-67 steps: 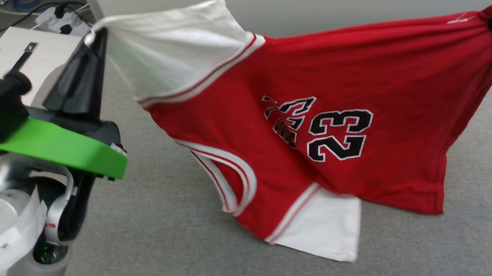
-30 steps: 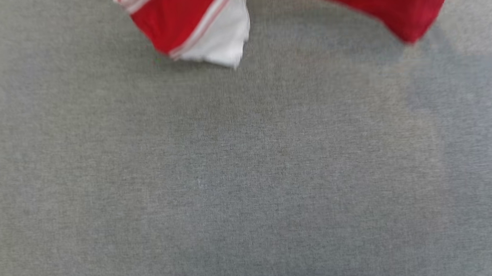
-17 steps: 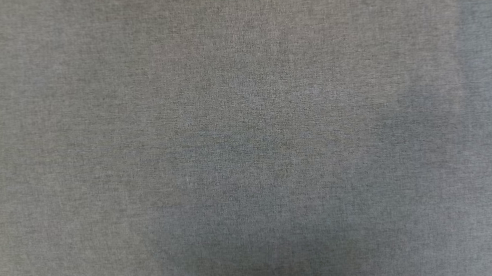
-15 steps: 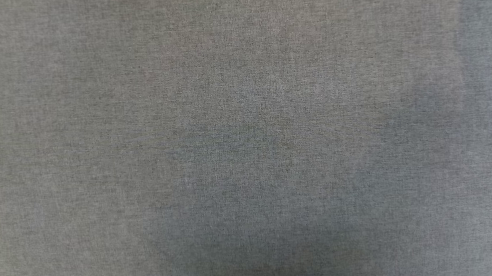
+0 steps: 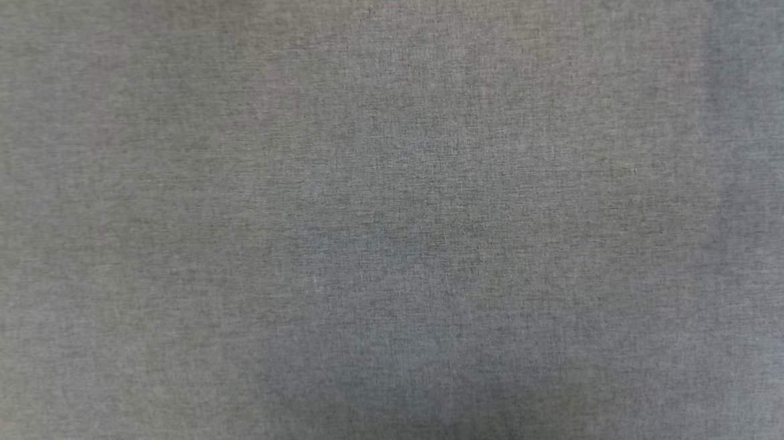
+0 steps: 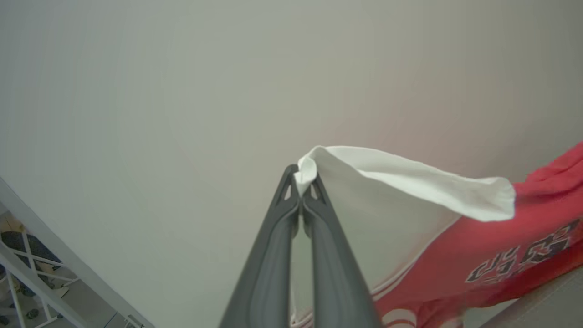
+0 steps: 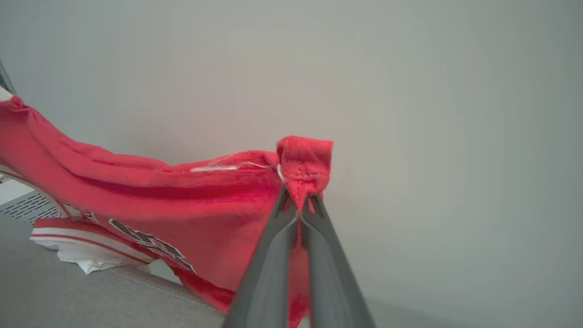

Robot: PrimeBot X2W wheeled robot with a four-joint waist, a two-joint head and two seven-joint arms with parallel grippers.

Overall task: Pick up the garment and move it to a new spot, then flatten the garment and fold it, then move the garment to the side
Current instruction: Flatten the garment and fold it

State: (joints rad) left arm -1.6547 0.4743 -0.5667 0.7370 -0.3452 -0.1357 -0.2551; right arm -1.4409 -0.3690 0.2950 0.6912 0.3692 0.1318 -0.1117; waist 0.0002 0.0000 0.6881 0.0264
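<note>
The left tool was pinched tight on the tip of one white sleeve of the garment, and the cloth spread away to its right. The right tool gripped a bunched red corner, with the shirt sagging off to its left towards the grey table below.

Gripper: right gripper, fingers pinched together on a bunched red corner.
Shirt: red shirt stretches away left of the fingertips, sagging, dark lettering low down.
Sleeve: white sleeve, far lower left, by the grey surface.
Behind: plain pale wall.
</note>
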